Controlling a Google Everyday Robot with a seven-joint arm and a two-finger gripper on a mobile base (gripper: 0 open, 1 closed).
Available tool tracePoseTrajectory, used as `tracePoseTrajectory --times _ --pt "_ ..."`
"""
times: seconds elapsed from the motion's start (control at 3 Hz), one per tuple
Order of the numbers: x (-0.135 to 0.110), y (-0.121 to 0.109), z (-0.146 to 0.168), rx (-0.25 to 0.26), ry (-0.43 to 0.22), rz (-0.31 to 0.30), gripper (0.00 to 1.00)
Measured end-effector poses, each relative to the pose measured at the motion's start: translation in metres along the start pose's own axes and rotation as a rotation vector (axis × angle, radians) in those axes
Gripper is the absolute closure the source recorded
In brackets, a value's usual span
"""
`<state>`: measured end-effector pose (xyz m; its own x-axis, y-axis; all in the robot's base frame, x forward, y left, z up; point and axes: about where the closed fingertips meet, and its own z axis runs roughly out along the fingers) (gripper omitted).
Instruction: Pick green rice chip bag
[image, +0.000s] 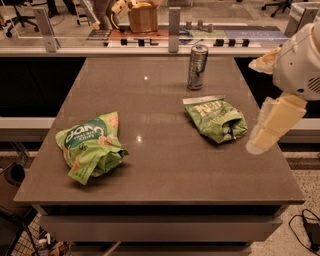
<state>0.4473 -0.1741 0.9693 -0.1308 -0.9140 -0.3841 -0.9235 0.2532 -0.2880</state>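
Camera view: the green rice chip bag (90, 145) lies crumpled on the left half of the desk (165, 175), toward the near edge, logo side up, nothing touching it. A smaller olive-green bag (217, 120) sits right of centre, and a slim can (197, 66) stands upright behind it toward the far edge; both are well apart from the target. The claw (267, 132) hangs at the right edge of the desk, just beside the olive bag and above the surface, on the far side of the desk from the target. The claw is spread wide open; it carries nothing visible. Step, as judged: approach phase, grasp not yet begun. The next move calls for a long traverse leftward over or around the olive bag without brushing it, then a descent onto the bright bag. The bunched lower fold looks like the easiest place to pinch. Risk: the nearer olive bag is the wrong pick.
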Motion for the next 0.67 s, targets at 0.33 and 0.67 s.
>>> tracePoseTrajectory --times 0.33,0.67 --pt "-0.032 -0.002 0.039 0.002 -0.127 -0.007 0.0" --pt "-0.068 -0.004 0.083 0.016 -0.228 -0.01 0.0"
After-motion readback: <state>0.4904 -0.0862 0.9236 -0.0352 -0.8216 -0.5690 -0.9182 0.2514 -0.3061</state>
